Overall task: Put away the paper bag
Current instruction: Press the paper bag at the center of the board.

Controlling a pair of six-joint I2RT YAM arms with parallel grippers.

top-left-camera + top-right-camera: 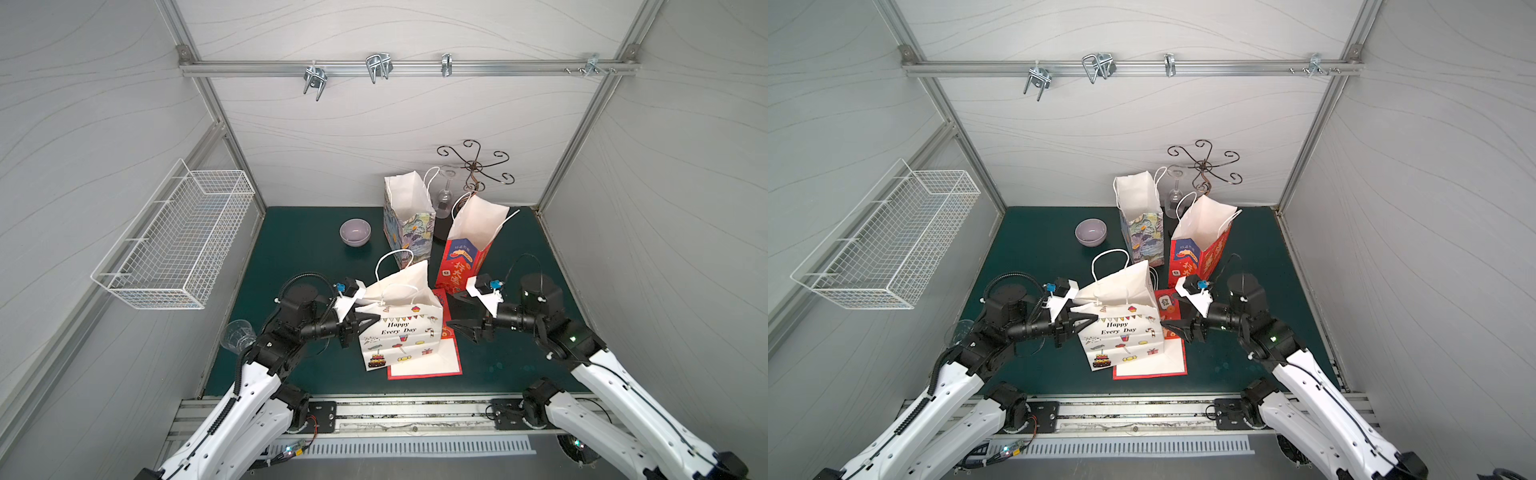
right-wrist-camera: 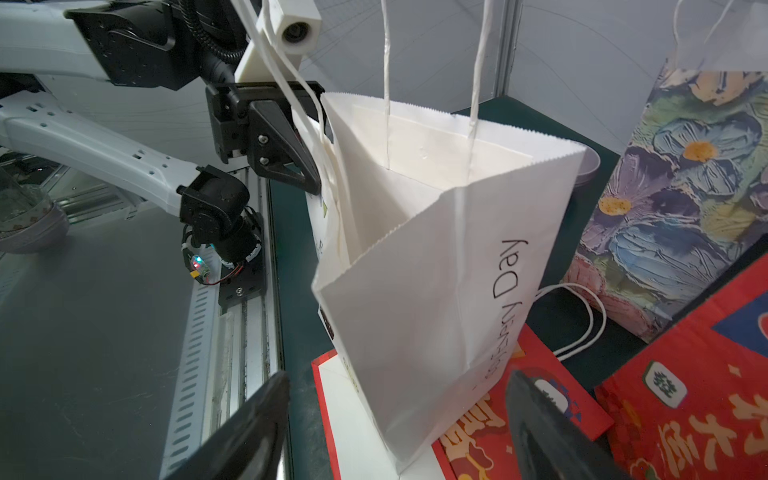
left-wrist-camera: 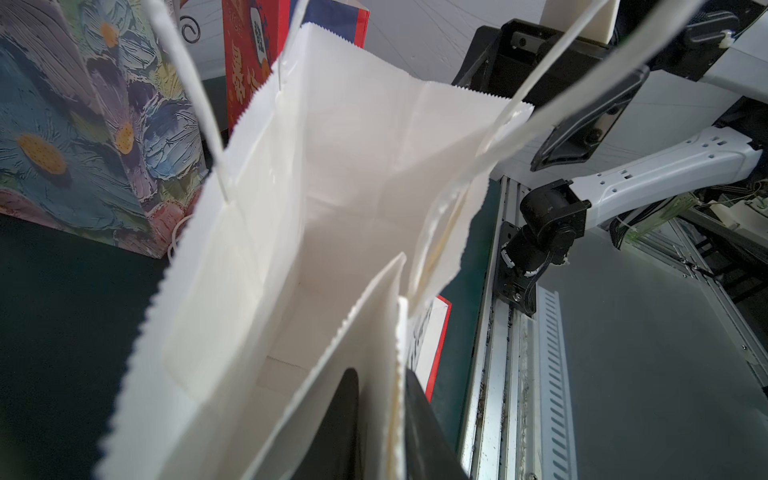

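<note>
Bag [image 1: 401,328] upright on flat red bag [image 1: 432,365], near front of green surface [image 1: 291,266]. Left fingers [image 3: 349,424] pinched on bag's side edge, one inside, one outside. Right fingers [image 2: 536,432] wide apart, just beside bag, gripping nothing. Handles stand up.

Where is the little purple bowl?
In both top views the bowl sits on the green mat, toward the back wall, just to the robot's left of the flowery bag.
</note>
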